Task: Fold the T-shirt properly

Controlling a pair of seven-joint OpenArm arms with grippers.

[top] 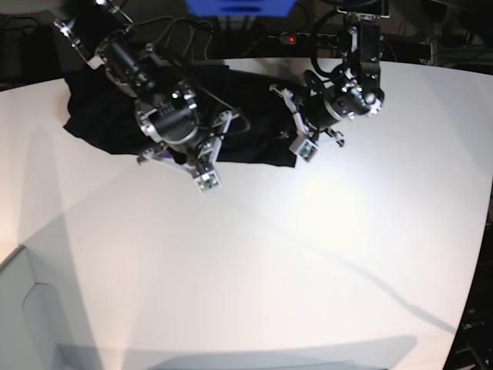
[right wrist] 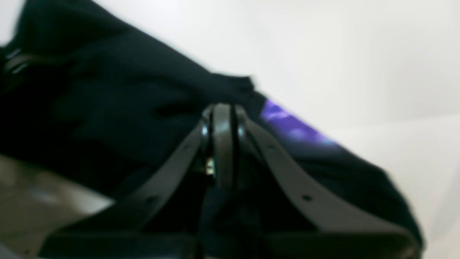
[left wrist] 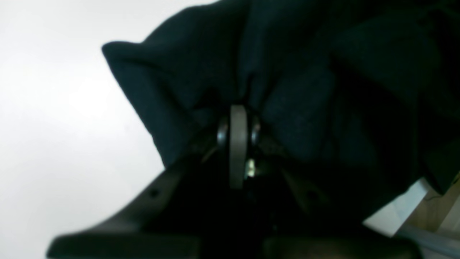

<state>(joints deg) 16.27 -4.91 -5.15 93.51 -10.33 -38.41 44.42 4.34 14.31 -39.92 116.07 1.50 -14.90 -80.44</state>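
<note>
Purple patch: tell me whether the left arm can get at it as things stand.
Probably not. The left jaws are shut on the shirt, so that arm is busy, and the patch lies beside the right gripper, on the shirt's other side.

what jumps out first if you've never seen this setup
The black T-shirt bunched at the far edge of the white table, with both arms bent over it. Each gripper is shut on a pinch of cloth: the left gripper on a dark fold, the right gripper beside a purple patch in the shirt.
</note>
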